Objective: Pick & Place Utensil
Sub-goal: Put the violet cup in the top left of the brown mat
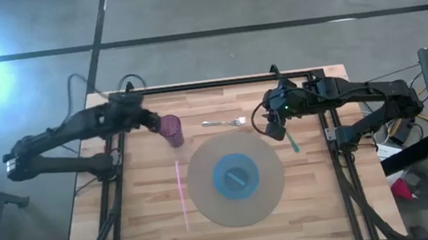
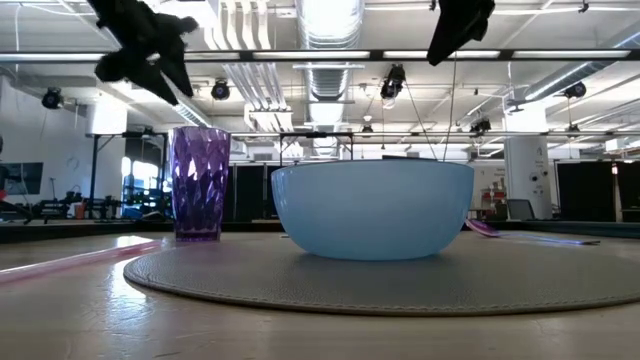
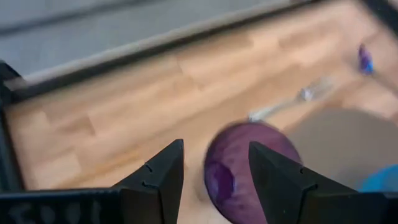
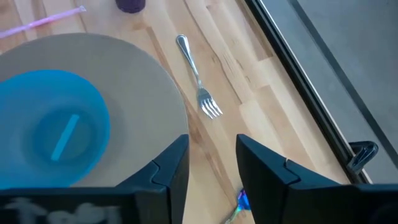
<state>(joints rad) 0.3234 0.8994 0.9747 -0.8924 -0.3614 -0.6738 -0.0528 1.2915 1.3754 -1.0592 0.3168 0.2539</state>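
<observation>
Right gripper (image 4: 211, 165), fingers partly open, is hovering just short of the fork (image 4: 198, 79); left gripper (image 3: 214, 171), fingers also apart, is hovering above the purple cup (image 3: 249, 165).

The left gripper (image 1: 152, 120) hangs in the upper left of the high view with fingers apart, and the right gripper (image 1: 274, 128), upper right of centre, is likewise parted.

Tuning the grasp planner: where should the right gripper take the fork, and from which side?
Grip the fork mid-handle, coming straight down from above with the fingers across the shaft. It lies flat on the bare table, beside the round mat but clear of it. The handle is narrow and straight; the tines are wider and curved. The right gripper, open, hangs nearby.
</observation>
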